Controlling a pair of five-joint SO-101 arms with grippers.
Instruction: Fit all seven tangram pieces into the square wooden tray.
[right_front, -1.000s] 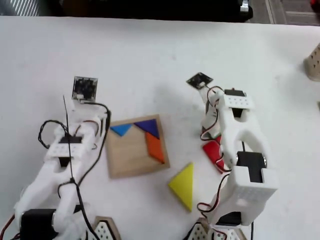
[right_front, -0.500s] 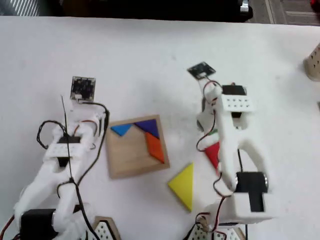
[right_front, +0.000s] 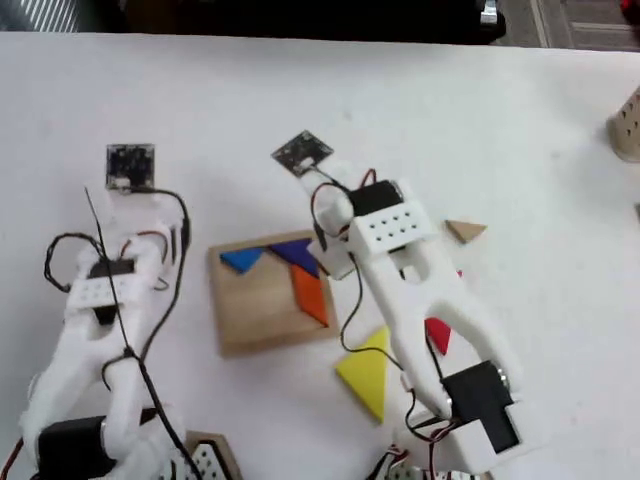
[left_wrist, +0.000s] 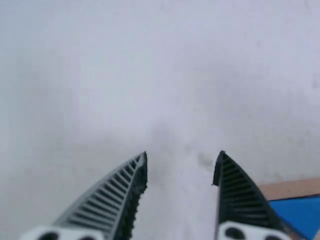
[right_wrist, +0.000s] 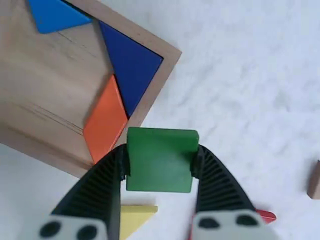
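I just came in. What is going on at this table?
The right arm's tool grips a green square by the edge of the wooden tray. Three pieces lie in the tray: a light blue triangle, a dark blue triangle and an orange piece. A yellow triangle and a red piece wait on the table. The left tool is open above bare table.

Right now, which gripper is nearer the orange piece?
Right. The right gripper, holding the green square, hovers beside the orange piece; the left gripper is off the tray's opposite side.
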